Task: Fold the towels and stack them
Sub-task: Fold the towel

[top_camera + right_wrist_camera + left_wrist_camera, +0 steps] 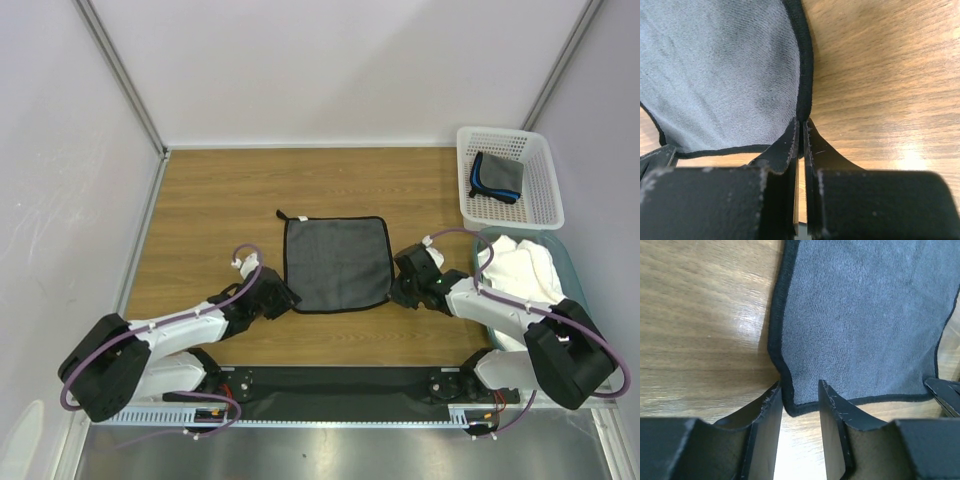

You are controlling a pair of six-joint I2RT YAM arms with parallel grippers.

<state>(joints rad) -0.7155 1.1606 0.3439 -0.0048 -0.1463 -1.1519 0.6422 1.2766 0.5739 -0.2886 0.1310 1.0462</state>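
**Surface** point(220, 200): wood-grain top, walled in white at the back and both sides.

**Grey towel** point(335, 262): black-edged square lying flat and unfolded at the middle of the surface. A small loop sticks out at its far left corner. Its two near corners sit at the arms' tips and are partly covered from above.

**Left arm** point(170, 330): reaches to the towel's near left corner. In the left wrist view the left jaws stand apart. The black-edged corner point(792, 407) lies in the gap between them, unclamped, with bare wood showing below it.

**Right arm** point(500, 310): reaches to the near right corner. In the right wrist view the right jaws are pressed together on the towel's black hem point(805, 100). How much cloth is caught between them is hidden.

**Basket** point(540, 205): white perforated plastic, at the far right corner.

**Folded towel** point(497, 177): dark grey with a blue edge, lying in the basket.

**White towel** point(520, 265): bunched in a pale tub point(566, 265) just in front of the basket. The right arm crosses over it, so its near part and most of the tub are hidden.
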